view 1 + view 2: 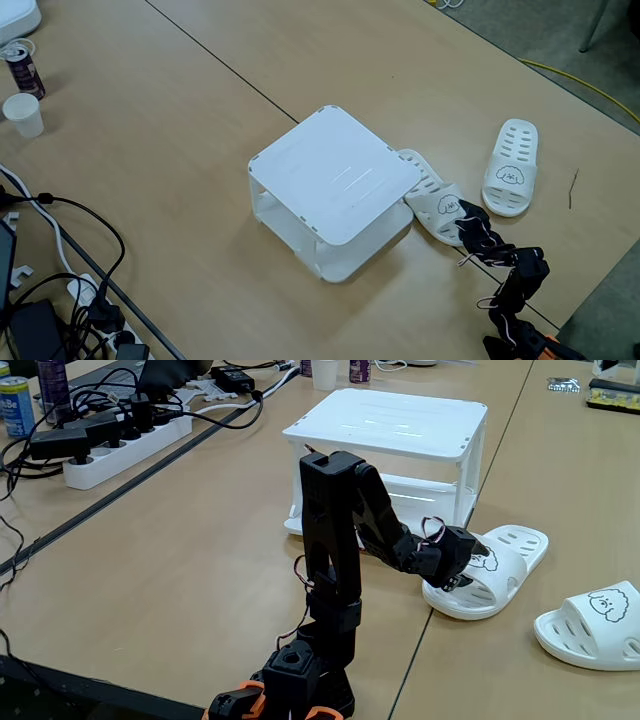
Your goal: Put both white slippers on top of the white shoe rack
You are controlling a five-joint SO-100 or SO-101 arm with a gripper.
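One black gripper (458,572) meets the nearer white plastic slotted slipper (497,568), jaw state unclear, just right of the white boxy plastic shoe rack (390,422).

White rack (335,180), glossy top; two white slippers (511,168) (436,205), slotted soles, each strap with a black-outlined dog face; black arm (332,530) with orange at the base; tan wood-grain worktop (160,150) crossed by a dark seam; white power strip (125,445), black cables (120,410).
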